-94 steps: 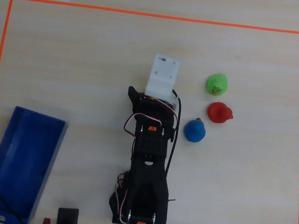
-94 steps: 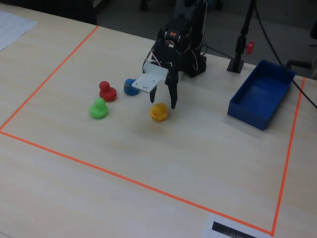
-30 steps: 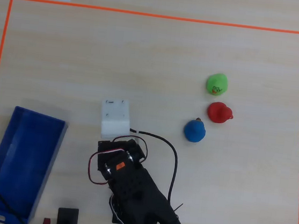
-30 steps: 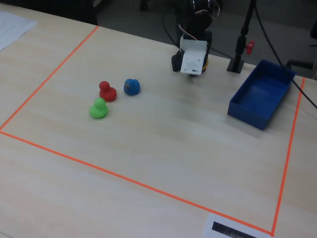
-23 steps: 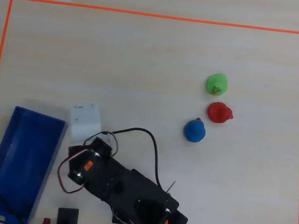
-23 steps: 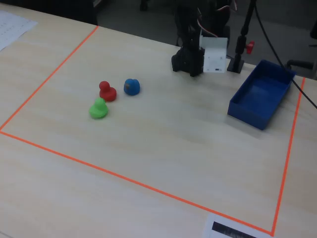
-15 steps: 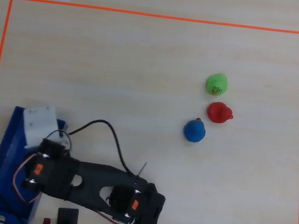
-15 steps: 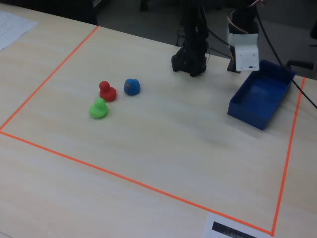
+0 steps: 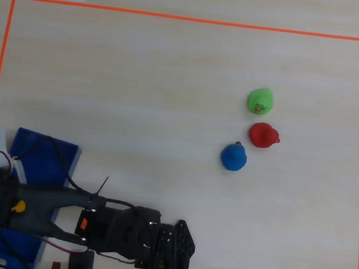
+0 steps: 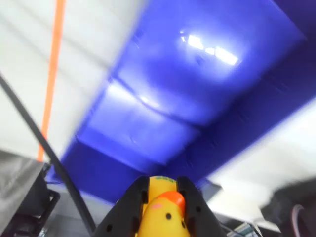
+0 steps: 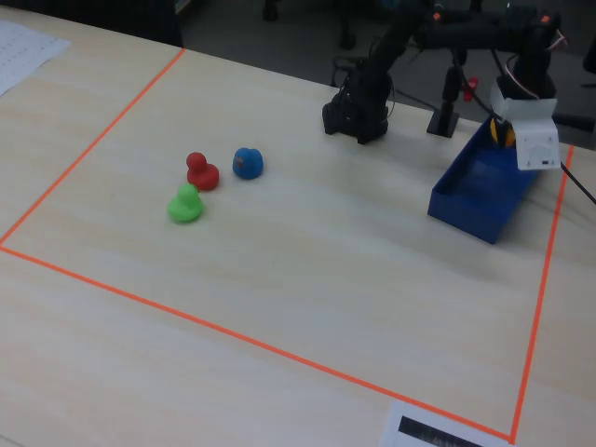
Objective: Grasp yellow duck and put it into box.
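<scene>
The small rounded yellow rubber duck (image 10: 161, 212) with its orange beak sits pinched between the two black fingers (image 10: 127, 210) of the tool (image 10: 159, 185), which is closed on it from both sides, as the wrist view shows. Below and beyond the duck in that view lies the long rectangular blue plastic box (image 10: 197, 94) with low walls, its glossy floor catching bright glare; the duck hangs above the box's interior, not touching it.

In the overhead view the black arm (image 9: 92, 219) stretches leftward from its base at the bottom edge, and the tool end lies over the box (image 9: 57, 153) at the lower left corner of the pale wooden surface (image 9: 175, 62). A spot of yellow (image 9: 18, 206) shows through the arm there (only a sliver of the duck is visible). In the fixed view the arm reaches across to the box (image 11: 475, 200) at the right, with a white block (image 11: 533, 135) at its wrist just above the box's far end.

Well apart from the box, a green toy duck (image 9: 260, 101), a red toy duck (image 9: 263, 135) and a blue toy duck (image 9: 233, 157) stand close together on the surface, inside a rectangle of orange tape (image 9: 180, 18).

A white sheet with a black bar (image 11: 438, 434) lies outside the tape; any writing on it is too small to read.
</scene>
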Action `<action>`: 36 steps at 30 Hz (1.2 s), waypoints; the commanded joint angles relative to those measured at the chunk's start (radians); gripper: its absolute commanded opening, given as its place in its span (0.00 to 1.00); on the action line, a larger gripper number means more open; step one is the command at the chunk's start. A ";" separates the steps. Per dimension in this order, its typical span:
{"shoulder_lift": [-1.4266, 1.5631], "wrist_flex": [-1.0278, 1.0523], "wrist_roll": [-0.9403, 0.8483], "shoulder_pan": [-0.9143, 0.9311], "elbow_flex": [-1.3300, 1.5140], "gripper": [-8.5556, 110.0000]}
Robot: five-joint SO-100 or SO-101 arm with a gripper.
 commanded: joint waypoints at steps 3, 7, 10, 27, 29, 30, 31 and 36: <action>-0.127 0.009 -0.028 0.023 -0.198 0.07; -0.172 0.003 -0.034 0.057 -0.207 0.08; -0.186 0.002 -0.032 0.080 -0.192 0.12; 0.075 -0.003 -0.095 0.173 0.014 0.09; 0.199 -0.003 -0.138 0.225 0.115 0.07; 0.268 -0.003 -0.163 0.258 0.173 0.07; 0.339 -0.005 -0.187 0.296 0.230 0.07; 0.706 -0.097 -0.365 0.558 0.581 0.07</action>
